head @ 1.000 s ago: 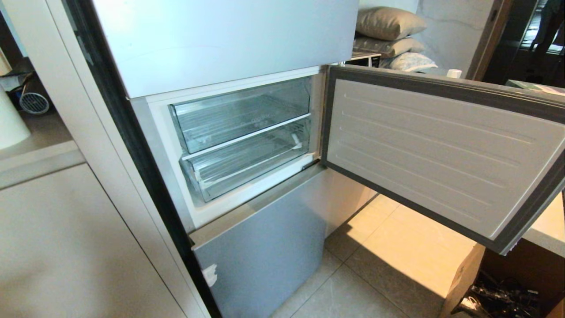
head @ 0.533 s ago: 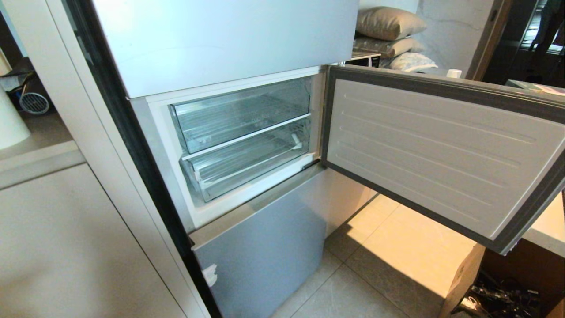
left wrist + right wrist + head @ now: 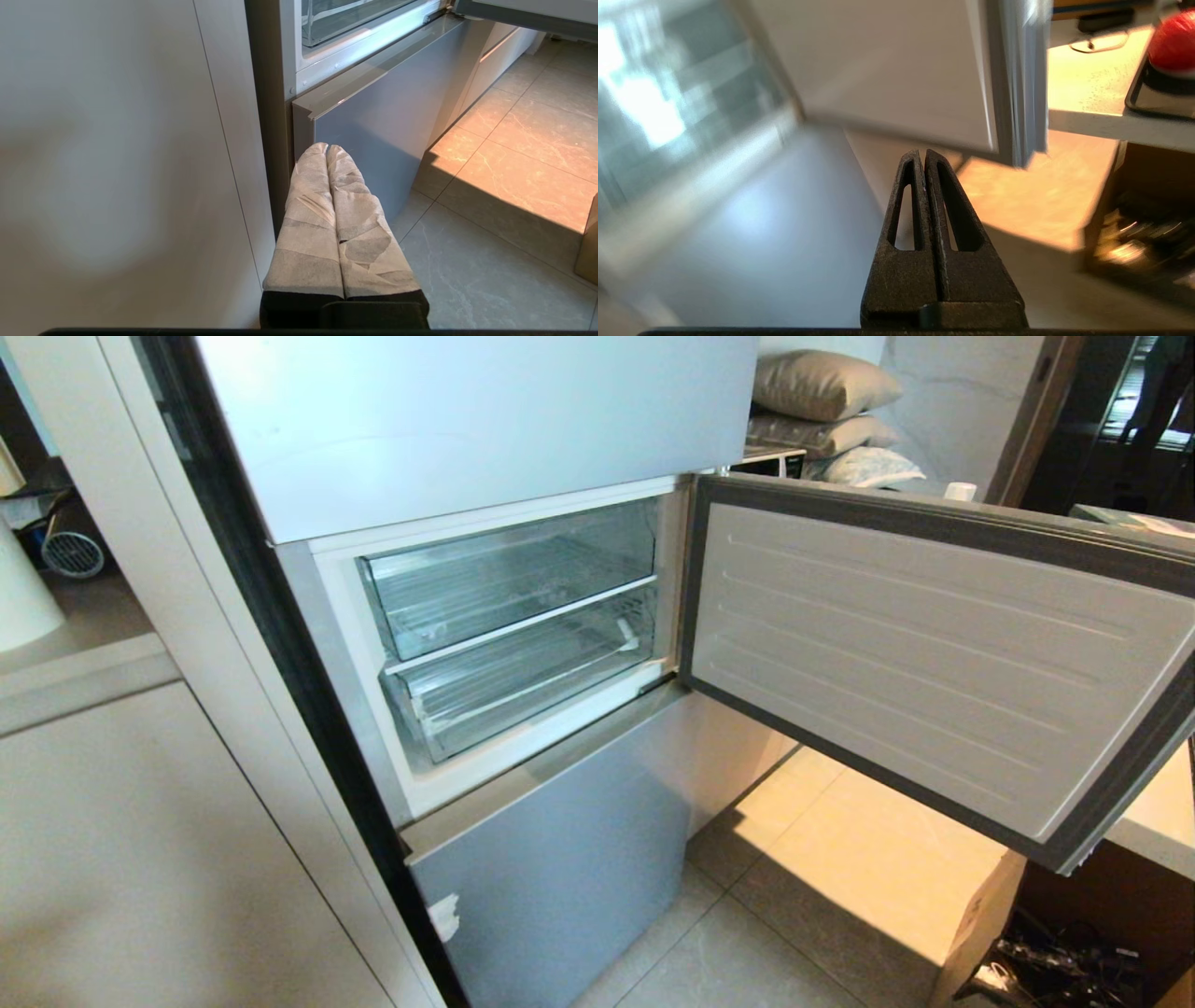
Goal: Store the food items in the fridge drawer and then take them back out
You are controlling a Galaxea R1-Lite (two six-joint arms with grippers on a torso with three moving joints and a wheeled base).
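Right gripper [image 3: 923,156] (pinched closed) hangs below the fridge door's [image 3: 901,70] seemingly free edge.

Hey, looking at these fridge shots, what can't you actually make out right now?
- Red round item: right wrist view, cut off by the picture's edge, only partly seen on a dark tray.
- Fridge drawers: right wrist view, smeared by motion blur.
- Lower drawer: head view, its floor only dimly seen through the clear front wall.
- Both arms: outside the head view.
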